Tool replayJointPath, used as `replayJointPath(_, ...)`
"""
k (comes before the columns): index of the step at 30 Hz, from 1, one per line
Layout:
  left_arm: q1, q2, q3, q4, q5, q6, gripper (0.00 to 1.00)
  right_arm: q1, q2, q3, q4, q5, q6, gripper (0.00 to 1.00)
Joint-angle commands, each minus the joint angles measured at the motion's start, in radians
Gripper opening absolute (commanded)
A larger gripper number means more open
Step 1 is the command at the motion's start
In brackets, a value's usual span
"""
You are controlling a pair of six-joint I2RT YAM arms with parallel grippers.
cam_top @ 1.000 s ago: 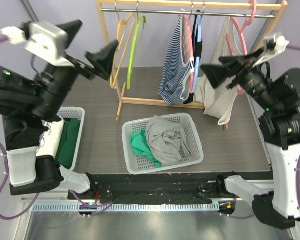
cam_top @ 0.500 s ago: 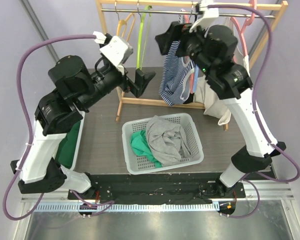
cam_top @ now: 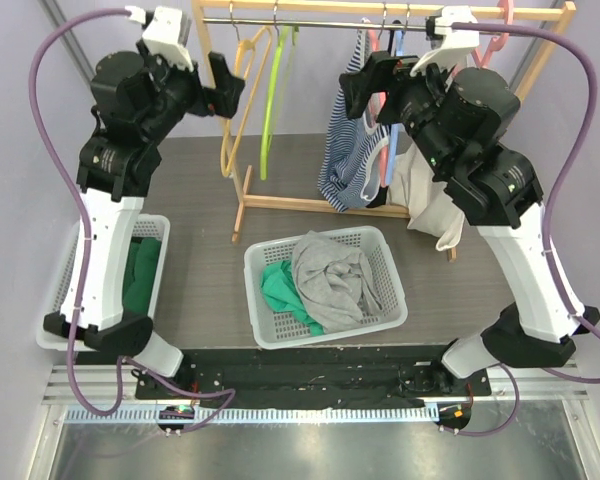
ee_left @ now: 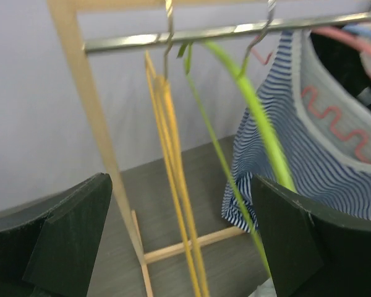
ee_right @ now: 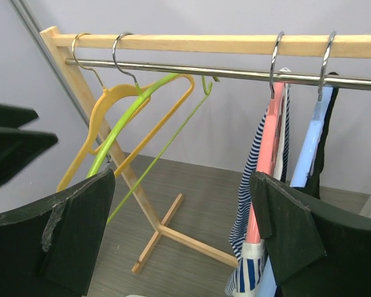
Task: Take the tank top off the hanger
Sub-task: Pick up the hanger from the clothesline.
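A blue-and-white striped tank top point(cam_top: 342, 152) hangs on a pink hanger point(ee_right: 269, 145) on the rack's metal rail point(cam_top: 310, 21). It also shows in the left wrist view point(ee_left: 309, 154) and the right wrist view point(ee_right: 250, 192). My left gripper point(cam_top: 225, 85) is open and empty, high up by the rack's left post, facing the yellow hanger point(ee_left: 173, 161) and green hanger point(ee_left: 260, 124). My right gripper point(cam_top: 365, 88) is open and empty, high up just in front of the striped top's hanger. Neither gripper touches the top.
A black top on a blue hanger point(ee_right: 309, 148) and a white top point(cam_top: 435, 190) hang to the right. The wooden rack's foot point(ee_right: 173, 232) rests on the table. A white basket point(cam_top: 325, 330) holds grey and green clothes. A second basket point(cam_top: 145, 222) stands at the left.
Both arms moved about in front of the rack. In the last half second the left gripper moved left, and the right gripper shifted slightly right.
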Motion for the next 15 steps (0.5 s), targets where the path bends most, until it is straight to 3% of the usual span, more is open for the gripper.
replayJointPath(1, 0.047, -0.173, -0.166, 0.108, 0.094, -0.046, 1.0, 0.002, -0.009, 0.033, -0.029, 0.041, -0.019, 1.0)
replayJointPath(3, 0.082, -0.149, -0.109, 0.022, 0.116, -0.078, 1.0, 0.004, -0.01, 0.013, -0.039, 0.048, -0.002, 0.99)
replayJointPath(5, 0.129, -0.169, -0.122, 0.043, 0.136, -0.106, 1.0, 0.002, -0.029, -0.028, -0.037, 0.056, 0.004, 0.98)
replayJointPath(15, 0.141, -0.252, -0.19, -0.027, 0.126, -0.068, 1.0, 0.004, -0.072, -0.153, 0.006, 0.084, 0.001, 0.98)
